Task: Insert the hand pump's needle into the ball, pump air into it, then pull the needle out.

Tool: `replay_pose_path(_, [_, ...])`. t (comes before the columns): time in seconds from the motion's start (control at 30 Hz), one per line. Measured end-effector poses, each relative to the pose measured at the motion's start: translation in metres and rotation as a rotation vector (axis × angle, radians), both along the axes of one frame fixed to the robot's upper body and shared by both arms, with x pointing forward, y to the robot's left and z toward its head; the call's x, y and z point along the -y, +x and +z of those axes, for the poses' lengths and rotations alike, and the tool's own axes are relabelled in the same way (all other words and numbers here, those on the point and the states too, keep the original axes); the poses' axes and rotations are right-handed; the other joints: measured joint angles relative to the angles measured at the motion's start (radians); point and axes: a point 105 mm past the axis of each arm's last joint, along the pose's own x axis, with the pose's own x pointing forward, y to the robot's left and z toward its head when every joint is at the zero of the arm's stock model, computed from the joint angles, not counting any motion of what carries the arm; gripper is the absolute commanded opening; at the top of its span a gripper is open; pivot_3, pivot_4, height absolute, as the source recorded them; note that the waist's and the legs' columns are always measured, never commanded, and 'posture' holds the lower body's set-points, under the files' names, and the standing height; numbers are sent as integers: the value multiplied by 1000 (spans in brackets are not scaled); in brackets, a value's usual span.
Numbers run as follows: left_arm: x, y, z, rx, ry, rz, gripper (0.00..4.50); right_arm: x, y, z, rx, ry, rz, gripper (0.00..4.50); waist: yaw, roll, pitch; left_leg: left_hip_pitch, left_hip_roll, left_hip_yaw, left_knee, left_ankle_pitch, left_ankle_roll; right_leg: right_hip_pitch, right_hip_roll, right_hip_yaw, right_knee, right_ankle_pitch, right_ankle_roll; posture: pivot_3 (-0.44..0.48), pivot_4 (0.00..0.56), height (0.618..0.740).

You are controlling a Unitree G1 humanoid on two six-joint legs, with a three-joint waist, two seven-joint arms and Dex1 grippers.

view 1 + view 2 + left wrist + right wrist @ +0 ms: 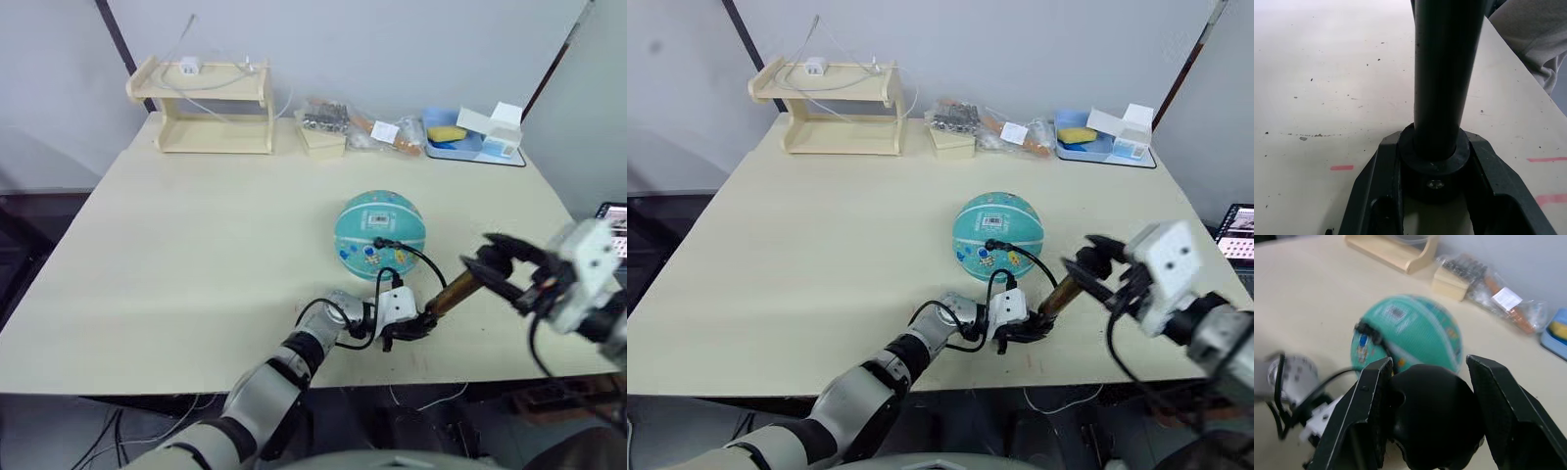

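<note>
Near the table's (176, 255) front edge, the left gripper (407, 328) clamps the hand pump's (449, 292) base steady; the right gripper (495, 266) closes around its handle for pumping. Its hose reaches the round ball (379, 235) just beyond.

Left hand (409, 331) clamps low near the table edge; right hand (487, 268) grips, forearm angled inward.

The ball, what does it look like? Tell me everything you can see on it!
The ball is teal with pale seam lines, a white label on top and small colourful cartoon pictures low on its front. It looks round and full, and rests on the cream table, right of the middle. A thin black hose plugs into its front and loops down toward the amber hand pump, which both pincers hold. Nothing else touches it.
</note>
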Motion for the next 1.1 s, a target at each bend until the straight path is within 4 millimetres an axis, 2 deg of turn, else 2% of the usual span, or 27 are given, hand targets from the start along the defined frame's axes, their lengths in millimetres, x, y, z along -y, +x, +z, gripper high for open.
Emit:
replay_pose_path(0.03, [-2,1,0,-3,2,6,1086,-4,4,-19,-15,9,-8,1919,-1,-1,-1,1,4,-1,0,0,0,0,2,0,0,0,-1,0,150,740])
replay_pose_path(0.07, [-2,1,0,-3,2,7,1086,-4,4,-19,-15,9,-7,1919,-1,0,-1,1,4,-1,0,0,0,0,2,0,1,1,-1,0,150,740])
replay_pose_path(0.13, [-2,1,-1,-8,2,7,1086,-7,6,-38,-42,0,2,1919,1,0,-3,2,6,-1,0,0,0,0,3,0,1,1,-3,0,150,740])
replay_pose_path(0.3, [-4,0,0,-12,5,-3,1086,-10,6,-39,-5,3,16,1919,1,3,-4,3,7,-1,-1,-1,-2,0,5,0,1,0,-7,0,150,740])
replay_pose_path(0.43, [-1,0,4,-6,-4,-16,1086,-5,3,-30,-29,-5,23,1919,4,8,0,-1,6,-1,0,-1,-2,-4,4,0,1,1,-8,0,150,740])
replay_pose_path(0.57, [5,-1,12,2,-32,-42,1086,5,3,-5,-56,-14,23,1919,8,24,13,-7,-1,2,1,-1,-2,-8,1,3,0,4,-13,0,150,740])
replay_pose_path(0.63, [8,-1,15,3,-40,-54,1086,9,1,18,-41,-16,37,1919,9,30,19,-11,-3,3,1,-1,-2,-11,0,4,0,4,-13,0,150,740])
replay_pose_path(0.73, [9,-2,16,7,-45,-65,1086,12,-4,50,-17,-10,54,1919,15,31,21,-19,-3,2,2,-1,-1,-18,1,3,1,6,-9,0,150,740])
replay_pose_path(0.9, [9,-3,16,7,-46,-63,1086,10,-22,101,22,-24,86,1919,18,32,28,-20,-3,3,4,0,-1,-18,2,3,1,5,-14,0,150,740])
replay_pose_path(1.0, [9,-3,15,8,-46,-61,1086,7,-26,114,44,-12,93,1919,18,31,28,-19,-3,4,4,0,-1,-18,2,3,2,5,-14,0,150,740])
replay_pose_path(1.1, [9,-3,14,8,-43,-58,1086,9,-25,107,43,20,79,1919,18,28,25,-18,-3,5,4,-1,-1,-18,3,3,2,5,-12,0,150,740])
